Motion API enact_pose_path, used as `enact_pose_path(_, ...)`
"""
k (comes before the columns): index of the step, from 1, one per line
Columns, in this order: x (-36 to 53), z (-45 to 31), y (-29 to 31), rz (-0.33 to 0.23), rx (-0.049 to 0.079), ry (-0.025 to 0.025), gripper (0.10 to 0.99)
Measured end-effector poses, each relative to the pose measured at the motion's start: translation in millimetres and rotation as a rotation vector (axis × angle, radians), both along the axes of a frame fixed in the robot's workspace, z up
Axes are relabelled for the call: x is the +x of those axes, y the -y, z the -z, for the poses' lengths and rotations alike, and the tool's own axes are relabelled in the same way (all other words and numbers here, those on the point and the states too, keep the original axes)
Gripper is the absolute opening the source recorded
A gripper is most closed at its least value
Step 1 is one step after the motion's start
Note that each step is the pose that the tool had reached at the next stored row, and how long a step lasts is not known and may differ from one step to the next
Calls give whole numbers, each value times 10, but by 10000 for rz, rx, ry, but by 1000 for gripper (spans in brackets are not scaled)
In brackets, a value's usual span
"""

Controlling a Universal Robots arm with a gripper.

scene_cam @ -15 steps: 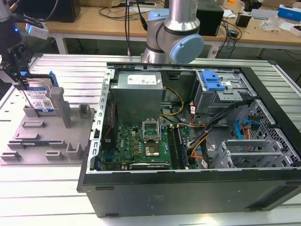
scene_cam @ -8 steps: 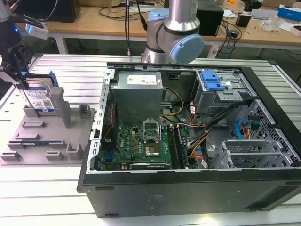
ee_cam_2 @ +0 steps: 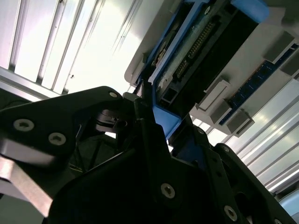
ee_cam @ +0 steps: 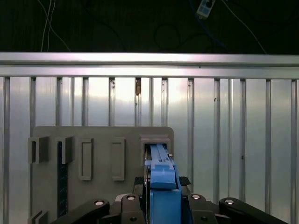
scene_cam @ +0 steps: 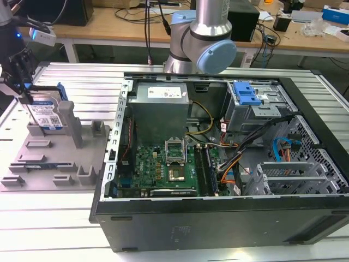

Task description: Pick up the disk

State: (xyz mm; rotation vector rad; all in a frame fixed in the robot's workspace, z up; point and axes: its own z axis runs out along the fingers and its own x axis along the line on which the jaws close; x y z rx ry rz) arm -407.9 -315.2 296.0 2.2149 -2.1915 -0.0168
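Upright disk [scene_cam: 49,106] clamped between fingers [scene_cam: 25,87]; second wrist view shows connector pins [ee_cam_2: 194,46], exterior view its label [scene_cam: 46,120].

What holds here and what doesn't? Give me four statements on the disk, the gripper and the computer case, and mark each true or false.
1. The disk stands upright at the grey fixture plate. True.
2. The disk lies inside the computer case. False: it is outside the computer case, towards the exterior view's left.
3. The gripper is closed on the disk. True.
4. The case is closed up by a side panel. False: it is open and the motherboard shows.
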Motion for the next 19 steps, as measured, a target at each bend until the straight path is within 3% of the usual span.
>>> enact_pose_path(12,0,-14,24,1,89,2,365)
enact_pose_path(15,0,-60,29,-1,106,0,365)
enact_pose_path(19,0,-238,29,0,110,1,365)
